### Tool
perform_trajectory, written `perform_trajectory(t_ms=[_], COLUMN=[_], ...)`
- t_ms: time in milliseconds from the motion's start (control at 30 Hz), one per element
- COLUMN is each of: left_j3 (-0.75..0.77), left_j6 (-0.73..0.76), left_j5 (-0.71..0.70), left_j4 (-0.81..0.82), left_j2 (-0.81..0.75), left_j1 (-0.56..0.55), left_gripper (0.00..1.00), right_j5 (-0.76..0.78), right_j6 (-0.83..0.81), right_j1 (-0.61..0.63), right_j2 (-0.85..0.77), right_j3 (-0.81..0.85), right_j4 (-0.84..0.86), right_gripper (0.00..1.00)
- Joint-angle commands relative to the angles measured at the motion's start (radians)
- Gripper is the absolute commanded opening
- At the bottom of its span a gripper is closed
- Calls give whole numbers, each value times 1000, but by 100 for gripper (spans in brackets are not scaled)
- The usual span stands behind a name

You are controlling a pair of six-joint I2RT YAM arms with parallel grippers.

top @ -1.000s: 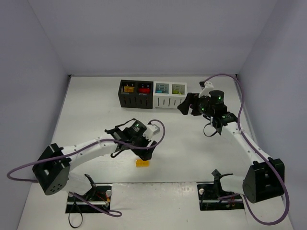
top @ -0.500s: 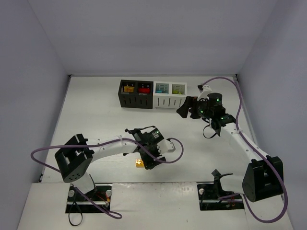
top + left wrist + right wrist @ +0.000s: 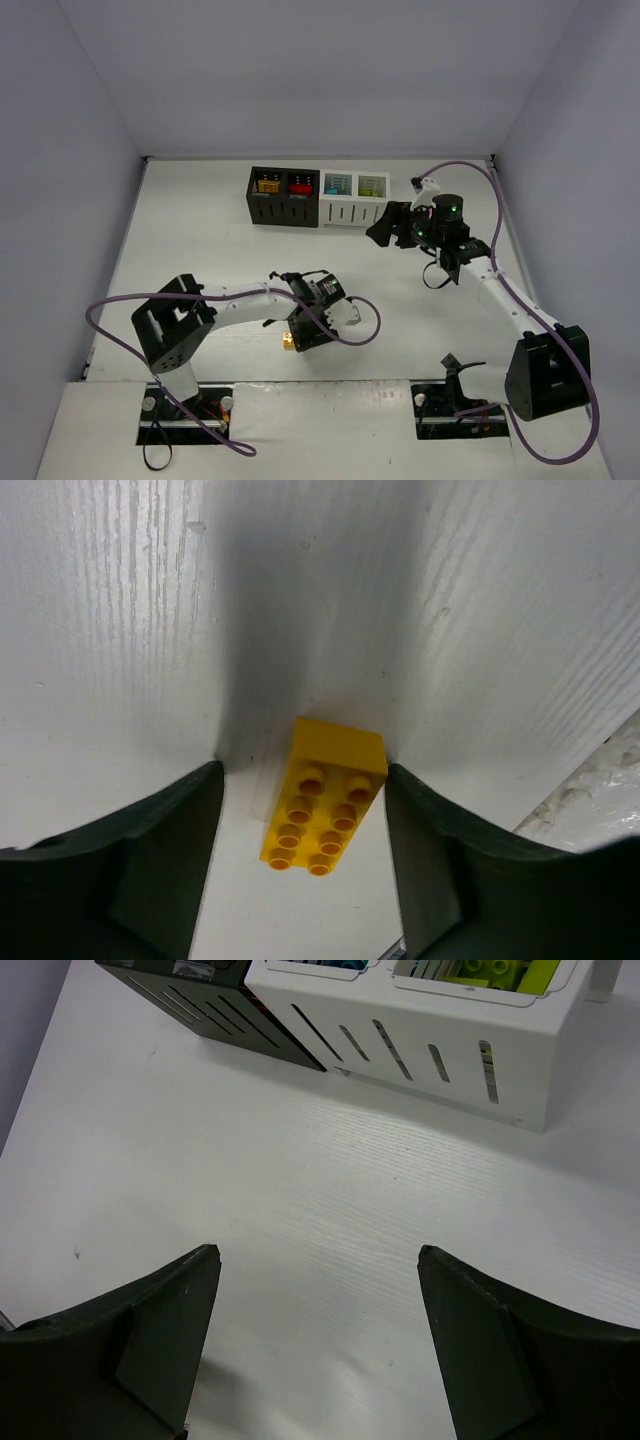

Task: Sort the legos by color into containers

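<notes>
No legible writing in any view.
No letters, numbers, labels or brand marks could be read on the yellow brick, on the slotted walls of the containers at the far side, or on the white bench; any marking there was too small or too blurred to make out.

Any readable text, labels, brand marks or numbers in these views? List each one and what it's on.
No text can be read in any view.
Yellow brick: any lettering on the studs is too small to make out.
Black bins and white bins: the slotted walls show no label or number.
From the top camera, the bins and their contents are too small to show any print.
</notes>
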Motion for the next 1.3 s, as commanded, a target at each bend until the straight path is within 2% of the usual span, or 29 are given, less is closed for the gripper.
perform_trajectory(t_ms=[0, 33, 67, 100, 167, 200, 333, 433, 500, 600, 667, 767, 867, 1033, 1267], left_j3=[25, 20, 14, 5, -6, -12, -9, -12, -29, -32, -3, 124, 247, 400, 494], left_j6=[19, 19, 19, 18, 15, 7, -17, -71, -108, -140, -189, -266, -341, -364, -369], left_j5=[-25, -22, -19, -19, -20, -23, -48, -39, -26, -29, -14, 102, 172, 135, 104], left_j4=[18, 33, 39, 53, 73, 102, 174, 278, 391, 539, 584, 622, 726, 803, 903], left_j2=[-21, -24, -29, -38, -58, -119, -217, -331, -404, -431, -383, -264, -138, -3, 120], left_j1=[-7, -6, -6, -6, -6, -3, 28, 134, 249, 399, 517, 629, 738, 769, 780], left_gripper=[54, 48, 28, 19, 2, 0, 0, 0, 0, 0, 0, 0, 0, 0, 0], right_j5=[-32, -32, -32, -32, -32, -35, -35, -32, -29, -26, -32, -41, -53, -79, -84], right_j6=[13, 15, 16, 16, 15, 16, 18, 13, 9, 4, -1, -4, 6, 27, 33], right_j1=[-2, -2, -2, -2, -3, -3, -3, -6, -9, -14, -19, -22, -23, -25, -26], right_j2=[9, 8, 8, 8, 8, 6, 1, -8, -12, -22, -26, -29, -35, -58, -100], right_j3=[23, 23, 21, 20, 17, 15, 17, 20, 20, 20, 20, 23, 25, 20, -6], right_j4=[78, 78, 79, 79, 79, 79, 79, 79, 78, 76, 76, 73, 73, 73, 69], right_gripper=[77, 77, 77, 77, 77, 77, 77, 76, 76, 76, 76, 76, 76, 76, 76])
